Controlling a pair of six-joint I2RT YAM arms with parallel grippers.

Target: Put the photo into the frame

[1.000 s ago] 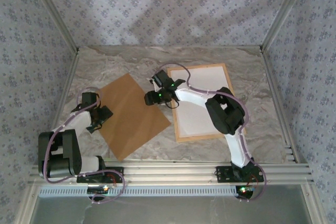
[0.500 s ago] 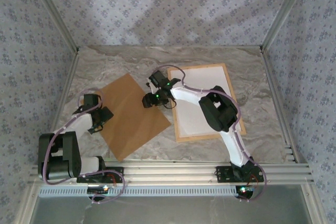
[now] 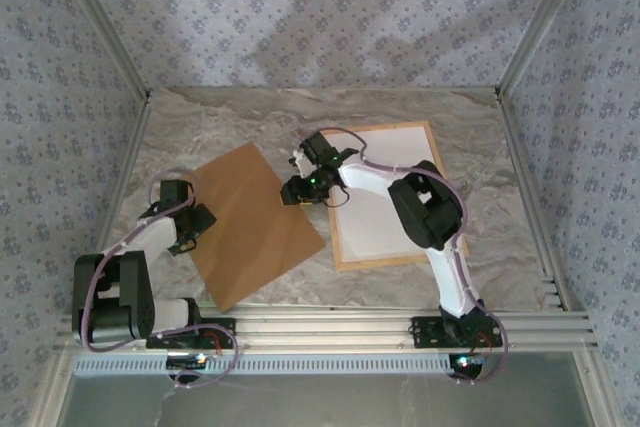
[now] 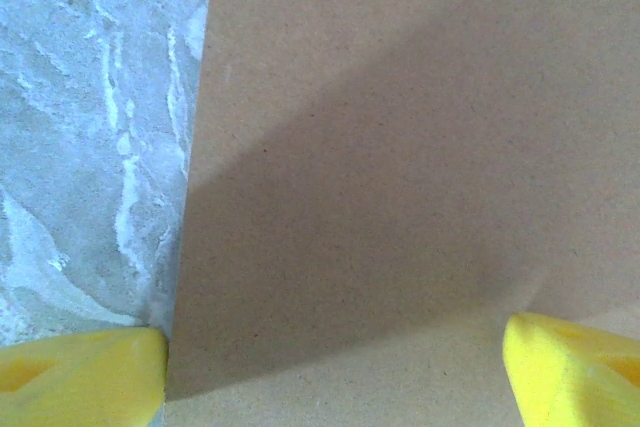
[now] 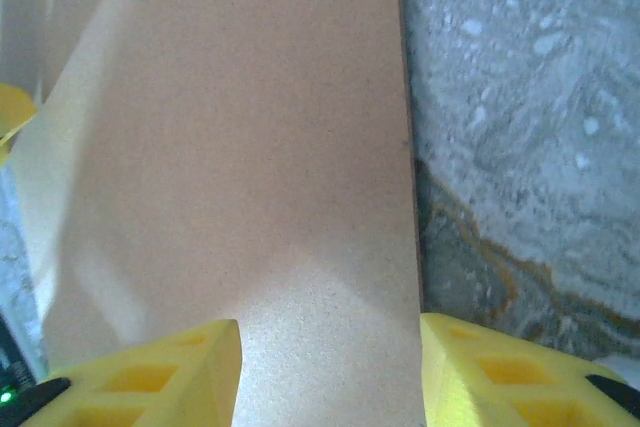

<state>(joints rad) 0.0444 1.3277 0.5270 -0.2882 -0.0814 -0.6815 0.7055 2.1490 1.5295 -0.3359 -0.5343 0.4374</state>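
**Top external view.** The frame (image 3: 400, 261) lies flat on the right half of the table (image 3: 200, 137), with a white panel (image 3: 395, 152) inside its borders. A brown backing board (image 3: 250, 232) lies left of it, turned at an angle and apart from the frame. My left gripper (image 3: 188, 232) sits at the board's left edge, and my right gripper (image 3: 298, 190) at its upper-right edge, between board and frame. Whether the photo lies under the board I cannot tell.

**Left wrist view.** My left gripper (image 4: 335, 367) stands wide open and holds nothing. One finger (image 4: 80, 377) is over the marble just beside the board's edge, the other over the board (image 4: 400, 147).

**Right wrist view.** My right gripper (image 5: 330, 367) is partly open, its fingers (image 5: 150, 377) set apart with the board (image 5: 250, 147) showing between them. I see no grip on it.

**Step in hand, as I judge it:** taking hold of the backing board, a preparatory step — the photo is not yet in the frame.

**Next move:** the board is thin and flat, so one finger must get under an edge before the jaws close, with the left gripper steadying the far side.
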